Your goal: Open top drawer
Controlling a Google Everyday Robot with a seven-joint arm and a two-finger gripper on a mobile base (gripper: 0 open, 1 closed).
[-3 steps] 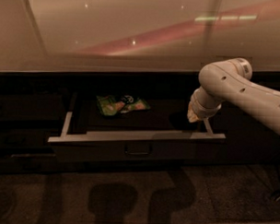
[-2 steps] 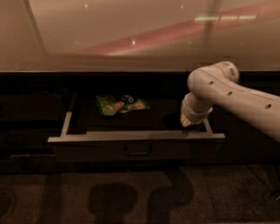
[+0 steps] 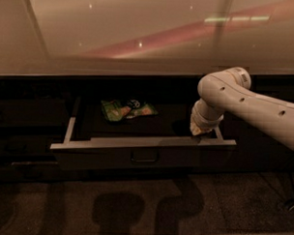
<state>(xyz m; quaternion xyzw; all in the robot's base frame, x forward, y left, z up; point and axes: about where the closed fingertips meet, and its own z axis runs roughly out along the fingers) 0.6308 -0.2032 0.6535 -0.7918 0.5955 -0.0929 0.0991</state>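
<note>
The top drawer [image 3: 111, 157] stands pulled out below the counter, with a dark front, a small loop handle [image 3: 144, 158] at its centre and pale side rails. A green snack bag [image 3: 127, 110] lies in its tray. My gripper [image 3: 200, 132] hangs from the white arm [image 3: 244, 101] that comes in from the right. It sits at the right end of the drawer, just behind the top edge of the front and beside the right rail. The wrist hides most of it.
A wide glossy counter top [image 3: 140, 37] runs above the drawer. Dark cabinet fronts [image 3: 26, 115] flank the drawer on the left and right. Carpeted floor [image 3: 134, 206] lies in front, with dark shadows on it.
The arm and gripper have shifted a little to the left along the drawer's right end. The drawer stays pulled out the same amount, and the snack bag has not moved.
</note>
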